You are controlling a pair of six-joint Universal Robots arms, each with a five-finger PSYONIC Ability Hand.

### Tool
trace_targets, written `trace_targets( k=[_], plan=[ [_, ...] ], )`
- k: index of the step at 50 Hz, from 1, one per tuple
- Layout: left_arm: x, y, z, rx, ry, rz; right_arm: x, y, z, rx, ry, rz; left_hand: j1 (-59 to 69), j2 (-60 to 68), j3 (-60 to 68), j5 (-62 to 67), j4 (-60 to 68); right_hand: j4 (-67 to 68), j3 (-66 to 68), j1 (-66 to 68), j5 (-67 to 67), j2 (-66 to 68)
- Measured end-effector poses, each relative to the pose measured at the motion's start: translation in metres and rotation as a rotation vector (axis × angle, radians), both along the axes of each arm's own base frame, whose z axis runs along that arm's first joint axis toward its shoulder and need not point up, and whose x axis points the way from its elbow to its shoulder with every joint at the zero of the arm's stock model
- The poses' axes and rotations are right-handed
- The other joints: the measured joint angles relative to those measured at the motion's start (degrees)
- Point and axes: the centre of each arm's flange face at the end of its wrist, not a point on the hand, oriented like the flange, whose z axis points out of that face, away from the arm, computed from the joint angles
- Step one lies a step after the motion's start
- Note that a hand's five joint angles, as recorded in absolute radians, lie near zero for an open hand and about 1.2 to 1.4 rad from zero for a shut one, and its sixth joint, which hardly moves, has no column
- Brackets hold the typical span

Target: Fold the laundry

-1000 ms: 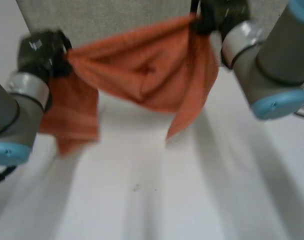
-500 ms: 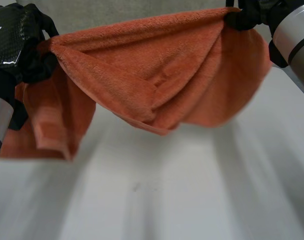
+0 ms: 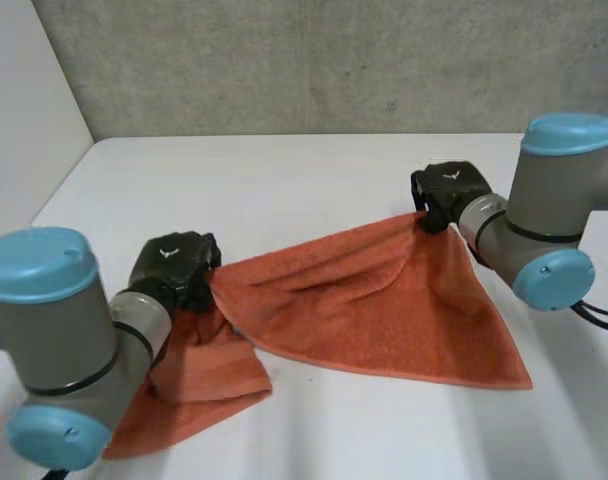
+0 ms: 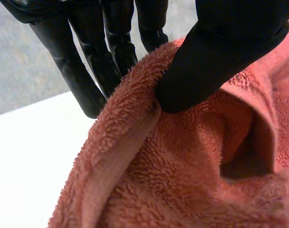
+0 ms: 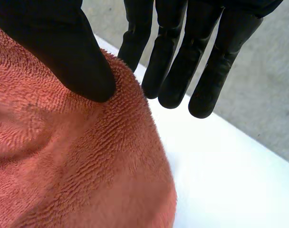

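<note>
An orange towel (image 3: 374, 300) lies on the white table (image 3: 284, 180), spread low between the two hands, with its main panel resting flat around the table's centre and extending toward 4 o'clock. The left hand (image 3: 174, 262) sits at about 8 o'clock from the table's centre and holds the towel at its left end. In the left wrist view, the thumb (image 4: 230, 52) presses a thick rolled edge of the towel against straight fingers (image 4: 82, 71) behind it, forming a pinch. Below this hand, a further portion of the towel lies bunched and doubled over toward 7 o'clock, partly beneath the left arm (image 3: 54, 340). The right hand (image 3: 446, 190) sits at about 2 o'clock and holds the towel's far right corner. In the right wrist view, its thumb (image 5: 63, 47) bears down on the towel's curved edge, while the straight fingers (image 5: 182, 57) extend behind and past that edge, clamping the cloth between them. The right arm (image 3: 544, 220) enters from 3 o'clock. A grey wall (image 3: 334, 60) borders the table at 12 o'clock.
</note>
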Motion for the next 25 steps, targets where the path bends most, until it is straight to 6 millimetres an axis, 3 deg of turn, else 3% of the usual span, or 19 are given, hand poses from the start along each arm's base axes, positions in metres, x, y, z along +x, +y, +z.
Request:
trace_targets(
  k=[3, 4, 5, 6, 7, 8, 9, 10, 12, 14, 19, 25],
  plan=[
    [-0.002, -0.007, -0.006, 0.007, -0.004, 0.004, 0.001, -0.005, -0.005, -0.001, -0.002, -0.003, 0.0, 0.0, 0.0, 0.0, 0.0, -2.4, -2.4, -1.8, -1.9, -2.3],
    [-0.003, -0.01, -0.007, 0.005, -0.003, 0.006, 0.002, -0.007, -0.005, -0.005, -0.005, -0.004, 0.0, 0.0, 0.0, 0.0, 0.0, -19.4, -20.4, -16.4, -17.3, -20.5],
    [-0.003, -0.013, -0.007, 0.002, -0.001, 0.008, 0.002, -0.008, -0.003, -0.013, -0.009, -0.007, -0.1, -1.9, -1.2, -0.4, -1.4, -28.4, -29.4, -24.7, -26.1, -29.7],
    [-0.004, -0.014, -0.006, -0.003, 0.001, 0.009, 0.001, -0.009, 0.0, -0.019, -0.012, -0.01, -1.9, -6.1, -6.1, -4.1, -6.3, -28.4, -29.4, -24.7, -26.1, -29.7],
    [-0.004, -0.016, -0.005, -0.008, 0.003, 0.011, 0.001, -0.01, 0.002, -0.027, -0.015, -0.014, -4.6, -8.4, -8.3, -7.0, -8.5, -44.8, -44.6, -38.3, -42.4, -45.9],
    [-0.004, -0.017, -0.005, -0.011, 0.005, 0.012, 0.001, -0.011, 0.005, -0.032, -0.017, -0.018, -6.1, -9.4, -8.8, -7.6, -8.9, -50.3, -50.5, -41.4, -47.4, -50.6],
    [-0.004, -0.019, -0.003, -0.016, 0.008, 0.013, 0.0, -0.011, 0.009, -0.042, -0.021, -0.025, -6.1, -9.4, -8.8, -7.6, -8.9, -53.0, -52.7, -42.7, -49.9, -52.5],
    [-0.004, -0.02, -0.002, -0.021, 0.01, 0.014, -0.001, -0.012, 0.013, -0.049, -0.024, -0.031, -17.2, -20.2, -19.5, -18.2, -19.7, -54.5, -54.5, -43.3, -51.3, -54.3],
    [-0.005, -0.022, 0.002, -0.032, 0.015, 0.017, -0.004, -0.011, 0.022, -0.065, -0.029, -0.043, -21.8, -24.6, -24.5, -23.2, -24.8, -54.8, -55.0, -43.4, -51.6, -54.6],
    [-0.004, -0.025, 0.007, -0.047, 0.022, 0.023, -0.01, -0.006, 0.041, -0.095, -0.038, -0.068, -25.9, -30.1, -29.7, -28.3, -29.9, -55.0, -55.7, -43.5, -51.8, -54.9],
    [-0.001, -0.027, 0.013, -0.062, 0.029, 0.034, -0.027, 0.014, 0.064, -0.103, -0.038, -0.095, -30.3, -34.3, -34.2, -32.9, -34.3, -55.0, -55.7, -43.5, -51.8, -54.9],
    [0.003, -0.028, 0.015, -0.066, 0.03, 0.044, -0.047, 0.047, 0.064, -0.054, 0.0, -0.09, -31.4, -35.5, -35.4, -34.1, -35.7, -55.0, -55.7, -43.5, -51.8, -54.9]
  ],
)
